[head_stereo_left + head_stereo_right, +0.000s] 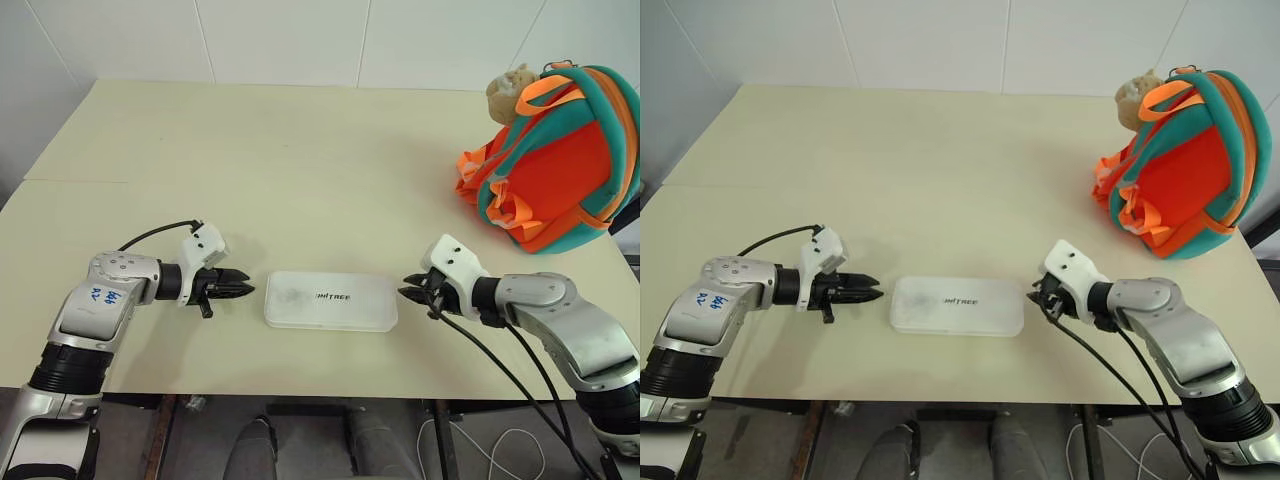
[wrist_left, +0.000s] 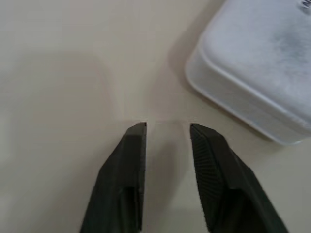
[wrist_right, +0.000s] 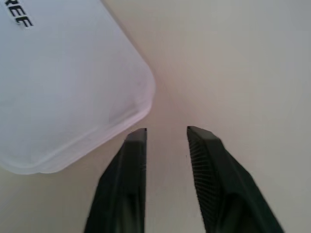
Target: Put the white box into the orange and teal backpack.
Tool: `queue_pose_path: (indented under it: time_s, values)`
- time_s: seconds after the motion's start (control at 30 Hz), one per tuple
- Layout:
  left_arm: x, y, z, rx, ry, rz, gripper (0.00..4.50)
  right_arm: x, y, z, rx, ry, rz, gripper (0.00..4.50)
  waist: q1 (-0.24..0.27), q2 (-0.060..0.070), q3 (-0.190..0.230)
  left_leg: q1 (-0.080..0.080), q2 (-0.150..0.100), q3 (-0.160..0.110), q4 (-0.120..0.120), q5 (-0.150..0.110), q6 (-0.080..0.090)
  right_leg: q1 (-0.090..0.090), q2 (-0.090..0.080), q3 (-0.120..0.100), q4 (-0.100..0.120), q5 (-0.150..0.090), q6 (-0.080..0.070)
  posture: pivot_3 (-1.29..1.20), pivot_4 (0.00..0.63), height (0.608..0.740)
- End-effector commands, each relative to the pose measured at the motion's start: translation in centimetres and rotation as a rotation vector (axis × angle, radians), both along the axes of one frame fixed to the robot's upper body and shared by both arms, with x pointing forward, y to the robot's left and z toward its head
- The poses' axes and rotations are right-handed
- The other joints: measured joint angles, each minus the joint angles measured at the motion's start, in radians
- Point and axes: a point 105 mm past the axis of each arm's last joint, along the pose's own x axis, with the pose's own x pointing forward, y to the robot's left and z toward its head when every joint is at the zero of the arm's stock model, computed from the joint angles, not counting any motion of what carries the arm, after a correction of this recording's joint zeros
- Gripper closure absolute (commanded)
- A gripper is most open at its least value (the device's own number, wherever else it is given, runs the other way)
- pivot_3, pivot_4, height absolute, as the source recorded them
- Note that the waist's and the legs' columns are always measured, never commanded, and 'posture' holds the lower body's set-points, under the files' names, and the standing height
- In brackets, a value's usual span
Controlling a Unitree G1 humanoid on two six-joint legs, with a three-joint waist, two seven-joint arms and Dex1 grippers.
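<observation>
The white box (image 1: 330, 300) lies flat on the table near its front edge, dark lettering on top. My left gripper (image 1: 243, 288) is just off the box's left end, open with a small gap and nothing between its fingers (image 2: 131, 160). Off the box's right end, my right gripper (image 1: 408, 288) is also open and empty, a little apart from the box (image 3: 63, 92). The orange and teal backpack (image 1: 555, 160) stands at the far right of the table, with a beige plush toy (image 1: 508, 90) at its top.
The beige table (image 1: 300, 160) reaches back to a white tiled wall. Black cables (image 1: 500, 370) trail from my right wrist over the front edge. A seam (image 1: 100, 181) runs across the left part of the tabletop.
</observation>
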Motion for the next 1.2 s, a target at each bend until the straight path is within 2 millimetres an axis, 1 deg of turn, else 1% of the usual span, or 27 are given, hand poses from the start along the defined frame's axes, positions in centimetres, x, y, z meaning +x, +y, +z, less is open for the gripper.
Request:
queue_pose_path:
  time_s: [0.03,0.17,0.2,0.23,0.3,0.4,0.47,0.53,0.57,0.67,0.77,0.83,0.9,0.93,1.0,1.07,1.2]
  values:
    - [0.6,0.6,1.5,-0.061,-0.018,0.060,1.81,0.6,-1.0,1.2,-0.020,-0.069,-0.030,1.93,-0.001,0.000,0.000,0.000,0.000,0.000,0.000,0.000,0.000,0.000,0.000,0.000,0.000,0.000,0.000,0.00,0.150,0.740]
    - [0.7,0.8,1.8,-0.114,0.007,0.086,0.57,0.9,-1.2,1.3,-0.018,-0.085,-0.043,0.61,-0.002,0.000,0.000,0.000,0.000,0.000,0.000,0.000,0.000,0.000,0.000,0.000,0.000,0.000,0.000,0.00,0.150,0.740]
    - [0.7,0.7,2.3,-0.151,0.018,0.091,0.25,0.9,-1.1,1.2,-0.016,-0.085,-0.043,0.24,-0.001,0.000,0.000,0.000,0.000,0.000,0.000,0.000,0.000,0.000,0.000,0.000,0.000,0.000,0.000,0.00,0.150,0.740]
    - [0.6,0.6,2.9,-0.213,0.042,0.099,0.02,0.9,-1.0,1.2,-0.013,-0.085,-0.042,0.02,-0.001,0.000,0.000,0.000,0.000,0.000,0.000,0.000,0.000,0.000,0.000,0.000,0.000,0.000,0.000,0.00,0.150,0.740]
    - [0.2,0.3,3.7,-0.301,0.100,0.085,0.02,0.9,-0.8,1.0,-0.006,-0.084,-0.042,0.02,-0.001,0.000,0.000,0.000,0.000,0.000,0.000,0.000,0.000,0.000,0.000,0.000,0.000,0.000,0.000,0.00,0.150,0.740]
    - [-0.2,0.6,3.2,-0.304,0.171,0.107,0.02,0.9,-0.7,0.9,-0.001,-0.081,-0.040,0.02,-0.003,0.000,0.000,0.000,0.000,0.000,0.000,0.000,0.000,0.000,0.000,0.000,0.000,0.000,0.000,0.00,0.150,0.740]
    - [-0.4,0.6,3.2,-0.350,0.232,0.135,0.02,0.9,-0.6,0.8,0.003,-0.080,-0.041,0.02,-0.004,0.000,0.000,0.000,0.000,0.000,0.000,0.000,0.000,0.000,0.000,0.000,0.000,0.000,0.000,0.00,0.150,0.740]
    - [-0.5,0.8,3.3,-0.423,0.353,0.193,0.02,0.8,-0.5,0.7,0.007,-0.079,-0.042,0.02,-0.003,0.000,0.000,0.000,0.000,0.000,0.000,0.000,0.000,0.000,0.000,0.000,0.000,0.000,0.000,0.00,0.150,0.740]
    - [-0.6,0.7,3.3,-0.440,0.383,0.205,0.02,0.9,-0.5,0.7,0.007,-0.078,-0.042,0.02,-0.003,0.000,0.000,0.000,0.000,0.000,0.000,0.000,0.000,0.000,0.000,0.000,0.001,0.000,0.000,0.00,0.150,0.740]
    - [-1.4,0.4,3.4,-0.542,0.548,0.220,0.02,0.8,-0.4,0.5,0.011,-0.076,-0.047,0.02,-0.003,-0.001,0.000,0.000,0.000,0.000,0.001,0.000,0.000,0.000,0.000,0.000,0.001,0.000,0.001,0.00,0.150,0.740]
    - [-1.9,0.2,2.8,-0.555,0.652,0.236,0.02,0.9,-0.4,0.5,0.013,-0.077,-0.050,0.02,-0.004,-0.001,0.000,0.000,0.000,0.000,0.001,0.000,0.000,0.000,0.000,0.000,0.001,0.000,0.001,0.00,0.150,0.740]
    - [-1.9,0.2,2.5,-0.586,0.701,0.234,0.02,0.8,-0.3,0.5,0.015,-0.078,-0.053,0.02,-0.005,-0.001,0.000,0.000,0.000,0.000,0.000,0.000,0.000,0.000,0.000,0.000,0.001,0.000,0.001,0.00,0.150,0.740]
    - [-1.9,0.0,2.7,-0.625,0.729,0.214,0.02,0.8,-0.2,0.5,0.016,-0.078,-0.053,0.02,-0.003,-0.001,0.000,0.000,0.000,-0.001,0.000,-0.001,0.000,0.000,0.000,0.000,0.001,0.000,0.001,0.00,0.150,0.740]
    - [-1.9,0.0,2.5,-0.621,0.745,0.217,0.02,0.7,-0.2,0.4,0.016,-0.078,-0.054,0.02,-0.003,-0.001,0.000,0.000,0.000,-0.001,0.000,-0.001,0.000,0.000,0.000,0.000,0.001,0.000,0.001,0.00,0.150,0.740]
    - [-2.1,0.0,1.3,-0.574,0.783,0.244,0.02,0.7,-0.2,0.4,0.018,-0.077,-0.054,0.02,-0.002,0.000,0.000,0.000,0.000,-0.001,0.001,-0.001,-0.001,0.000,0.000,0.000,0.001,0.000,0.001,0.00,0.150,0.740]
    - [-2.2,-0.3,0.8,-0.576,0.819,0.244,0.02,0.6,-0.1,0.4,0.020,-0.076,-0.056,0.02,-0.002,-0.001,0.000,0.000,0.000,-0.001,0.001,-0.001,-0.001,0.000,0.000,0.000,0.001,0.000,0.001,0.00,0.150,0.740]
    - [-1.9,-1.3,1.1,-0.613,0.834,0.210,0.02,0.7,-0.2,0.3,0.018,-0.076,-0.060,0.02,0.000,0.000,0.000,0.000,0.000,-0.001,0.001,-0.001,-0.001,0.000,0.000,0.000,0.001,0.000,0.000,0.00,0.150,0.740]
